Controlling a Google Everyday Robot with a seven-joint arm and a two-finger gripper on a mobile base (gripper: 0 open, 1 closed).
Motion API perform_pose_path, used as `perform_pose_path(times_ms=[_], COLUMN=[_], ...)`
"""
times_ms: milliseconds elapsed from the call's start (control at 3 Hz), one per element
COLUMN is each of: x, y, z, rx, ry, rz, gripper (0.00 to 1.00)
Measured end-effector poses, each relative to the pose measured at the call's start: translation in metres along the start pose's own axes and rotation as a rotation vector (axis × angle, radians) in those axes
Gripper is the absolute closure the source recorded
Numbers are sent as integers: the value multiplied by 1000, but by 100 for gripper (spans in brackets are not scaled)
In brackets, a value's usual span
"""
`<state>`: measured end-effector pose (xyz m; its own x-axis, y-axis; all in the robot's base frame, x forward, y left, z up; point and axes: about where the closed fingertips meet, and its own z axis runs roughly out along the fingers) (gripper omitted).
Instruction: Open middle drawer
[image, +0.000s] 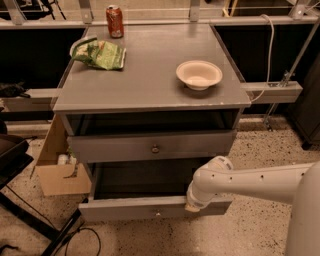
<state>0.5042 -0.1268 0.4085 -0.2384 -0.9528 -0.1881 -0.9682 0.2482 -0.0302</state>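
The middle drawer (125, 209) stands pulled out below the upper drawer (115, 147). Its dark inside is partly in shadow, and its right end is partly covered by the arm (250, 182). The gripper (192, 205) sits at the front panel's top edge, right of the small knob (157, 213). The arm hides most of it, so whether it is spread or closed cannot be told.

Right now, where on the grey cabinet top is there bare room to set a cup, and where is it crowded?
Bare: the cabinet top along its front edge, and the middle between chip bag and bowl. Crowded: back left, by the soda can. The gripper is at the middle drawer front.
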Motion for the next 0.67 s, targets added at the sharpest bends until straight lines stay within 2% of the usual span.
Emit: perform_pose_path(times_ms=[333, 667], x=[-1, 4], y=[0, 12], z=[-2, 0], rx=[0, -29], ry=[0, -9], rz=[0, -4], gripper=[100, 100])
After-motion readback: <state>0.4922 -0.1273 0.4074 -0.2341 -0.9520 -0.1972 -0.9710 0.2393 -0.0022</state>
